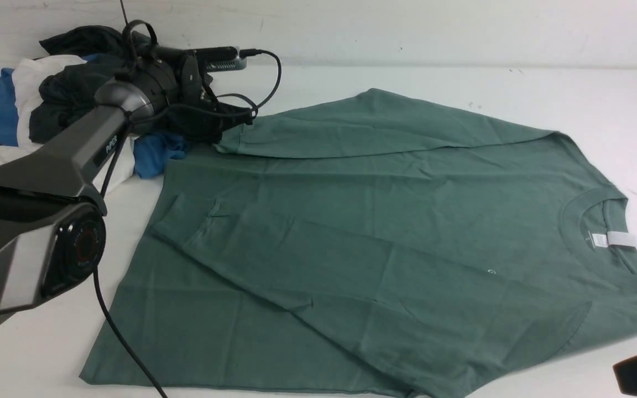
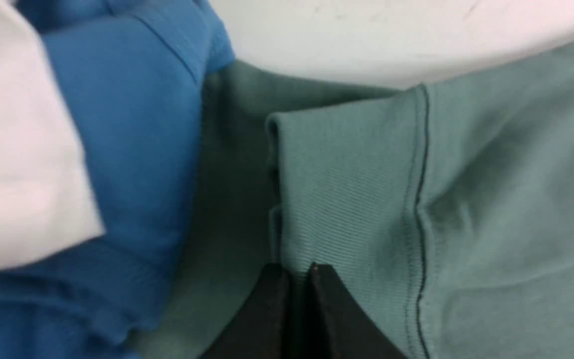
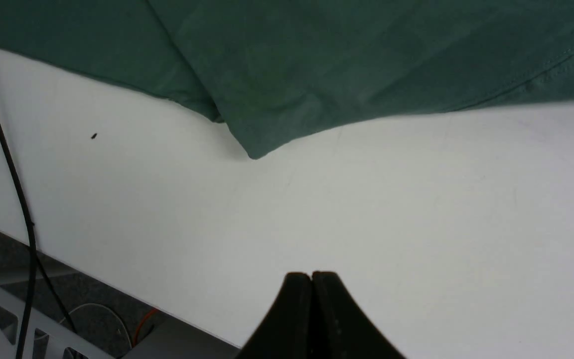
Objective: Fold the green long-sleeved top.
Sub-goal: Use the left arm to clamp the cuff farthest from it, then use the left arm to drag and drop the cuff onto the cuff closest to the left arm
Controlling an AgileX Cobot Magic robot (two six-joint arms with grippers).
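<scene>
The green long-sleeved top (image 1: 385, 221) lies spread flat on the white table, its neck with the white tag (image 1: 620, 239) to the right. One sleeve is folded across the body, and the far sleeve stretches left along the back edge. My left gripper (image 1: 235, 124) is at that far sleeve's end. In the left wrist view the gripper (image 2: 297, 271) is shut on the ribbed cuff (image 2: 347, 199), with fabric pinched between its jaws. My right gripper (image 3: 312, 275) is shut and empty over bare table, near the top's lower edge (image 3: 317, 65).
A pile of blue, white and dark clothes (image 1: 31, 94) sits at the back left, right beside the held cuff; its blue garment (image 2: 127, 149) touches the green fabric. The left arm's cable (image 1: 125, 342) trails over the table. The table's front edge (image 3: 117, 294) lies near the right gripper.
</scene>
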